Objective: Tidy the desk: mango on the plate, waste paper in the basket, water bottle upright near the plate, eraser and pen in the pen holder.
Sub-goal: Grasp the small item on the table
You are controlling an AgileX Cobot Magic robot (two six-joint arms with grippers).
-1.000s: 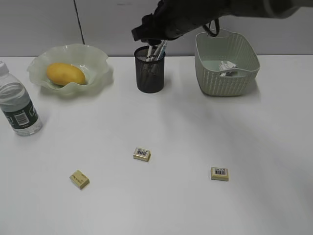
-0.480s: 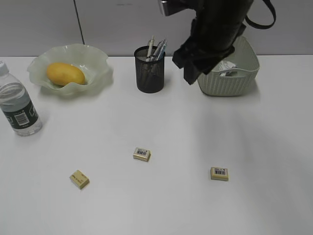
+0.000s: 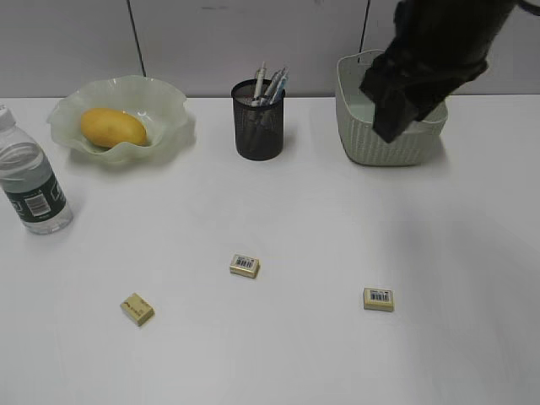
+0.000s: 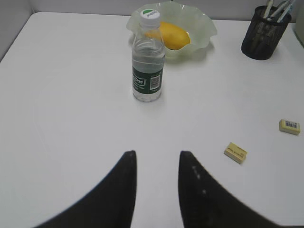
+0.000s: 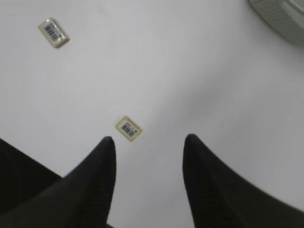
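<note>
The mango [image 3: 112, 126] lies on the ruffled green plate [image 3: 164, 99]. The water bottle [image 3: 32, 190] stands upright left of the plate. The black mesh pen holder [image 3: 259, 128] holds several pens [image 3: 271, 84]. Three yellow erasers lie on the desk [image 3: 245, 266] [image 3: 379, 299] [image 3: 137, 309]. My right gripper [image 3: 390, 126] hangs high in front of the green basket [image 3: 359, 139]; its wrist view shows it open [image 5: 149, 142] and empty above an eraser [image 5: 128, 128]. The waste paper is hidden behind the arm. My left gripper [image 4: 156, 154] is open and empty, well short of the bottle [image 4: 148, 61].
The left wrist view shows the mango [image 4: 173, 34] on the plate [image 4: 205, 28], the pen holder [image 4: 263, 34] and two erasers [image 4: 235, 153] [image 4: 289, 126]. The right wrist view shows a second eraser [image 5: 53, 33] and the basket's corner [image 5: 285, 19]. A wall runs behind the desk.
My right arm has swung from above the pen holder to the right and now hangs in front of the basket. The pens stay in the holder. Nothing else moved.
</note>
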